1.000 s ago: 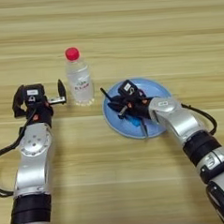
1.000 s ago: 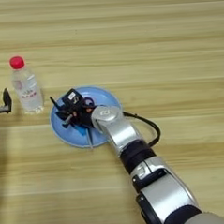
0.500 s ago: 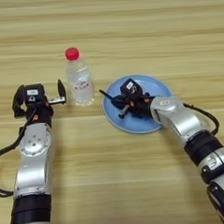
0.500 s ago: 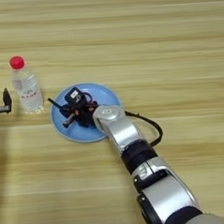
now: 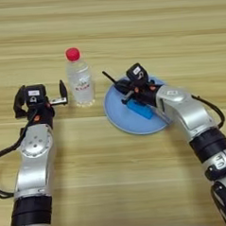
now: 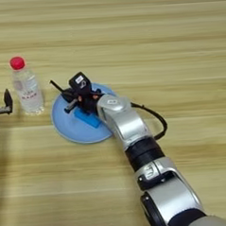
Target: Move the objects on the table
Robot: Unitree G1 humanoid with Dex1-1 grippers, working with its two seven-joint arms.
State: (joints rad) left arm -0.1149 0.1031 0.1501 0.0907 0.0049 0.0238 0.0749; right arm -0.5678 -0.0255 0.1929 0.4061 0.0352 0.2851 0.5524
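Block (image 5: 139,109) lies on the plate (image 5: 120,119) — right gripper (image 5: 128,91) over it at 12 o'clock, grip unclear; bottle (image 5: 79,79) untouched, left gripper (image 5: 40,98) spread, empty.

Bright, even light; soft shadows

A small clear plastic water bottle (image 5: 79,80) with a red cap stands upright on the light-brown wooden table (image 5: 138,179), left of centre. Just right of it lies a round blue plate (image 5: 120,117), flat on the planks and apart from the bottle. On the plate rests a small blue rectangular block (image 5: 139,109), lying slantwise. A thin black stick (image 5: 111,78) juts up and leftward past the plate's far left rim.
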